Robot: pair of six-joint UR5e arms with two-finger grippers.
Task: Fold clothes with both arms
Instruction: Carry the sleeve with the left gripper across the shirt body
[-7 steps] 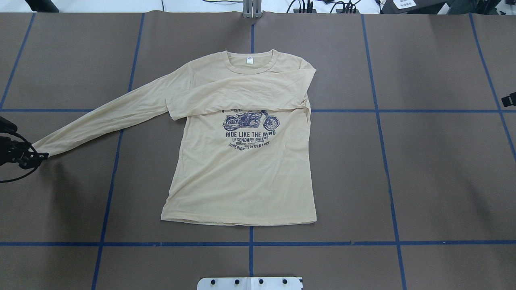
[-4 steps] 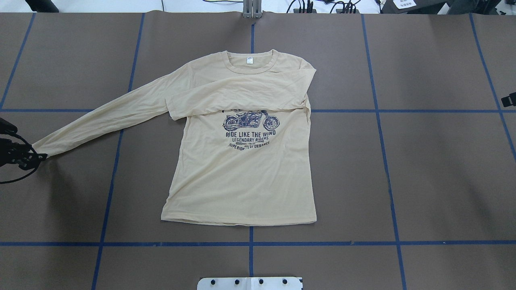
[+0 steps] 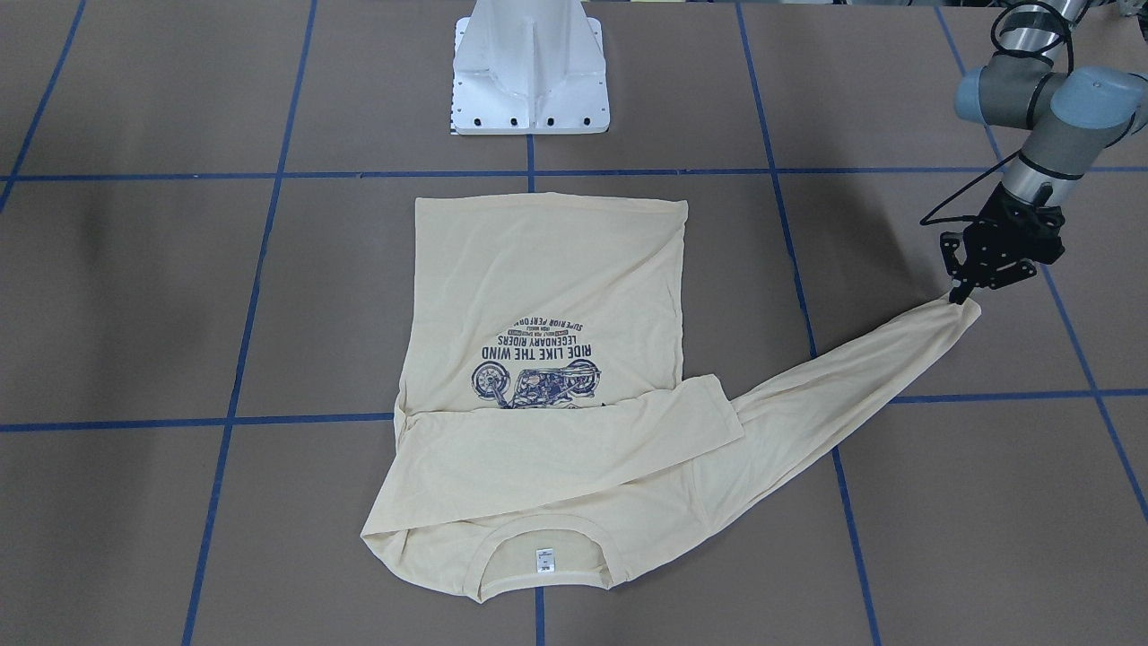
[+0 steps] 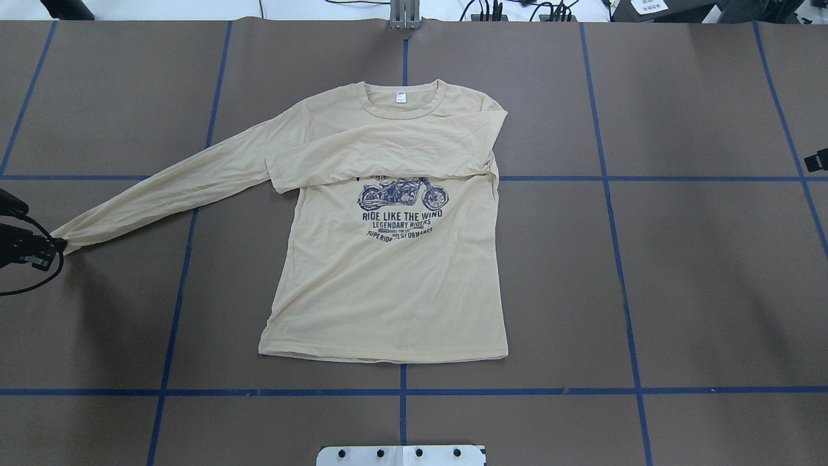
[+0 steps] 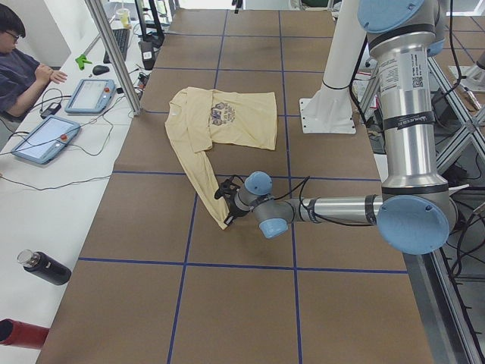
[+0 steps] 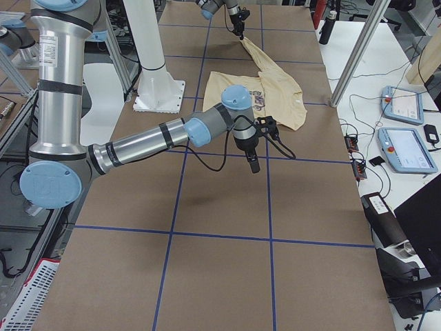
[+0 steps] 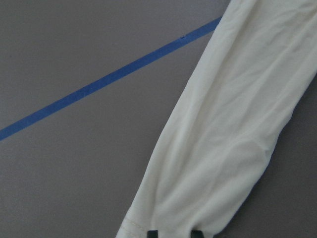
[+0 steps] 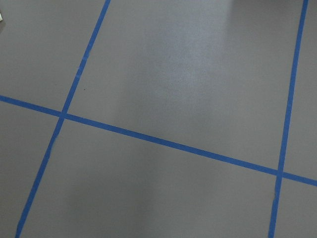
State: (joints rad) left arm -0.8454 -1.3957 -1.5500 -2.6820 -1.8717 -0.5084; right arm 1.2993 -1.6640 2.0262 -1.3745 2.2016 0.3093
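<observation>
The cream-yellow long-sleeved T-shirt point(image 4: 388, 285) lies flat, print side up, with its neck at the far side. One sleeve is folded across the chest point(image 4: 381, 152). The other sleeve point(image 4: 168, 191) stretches out to the left. My left gripper point(image 4: 58, 244) is at that sleeve's cuff and shut on it; it also shows in the front view point(image 3: 961, 294). The left wrist view shows the cuff point(image 7: 208, 198) running down between the fingertips point(image 7: 152, 234). My right gripper point(image 6: 253, 165) hangs over bare table, away from the shirt; it is open.
The white pedestal base point(image 3: 529, 72) stands at the robot's side of the table. Blue tape lines point(image 4: 404, 391) grid the brown table. Tablets point(image 5: 91, 95) and bottles point(image 5: 45, 269) lie on the white bench beyond the far edge, where a person sits.
My left gripper has shifted slightly left and away from the robot at the cuff, and the cuff end has drawn in with it. The shirt body has not moved.
</observation>
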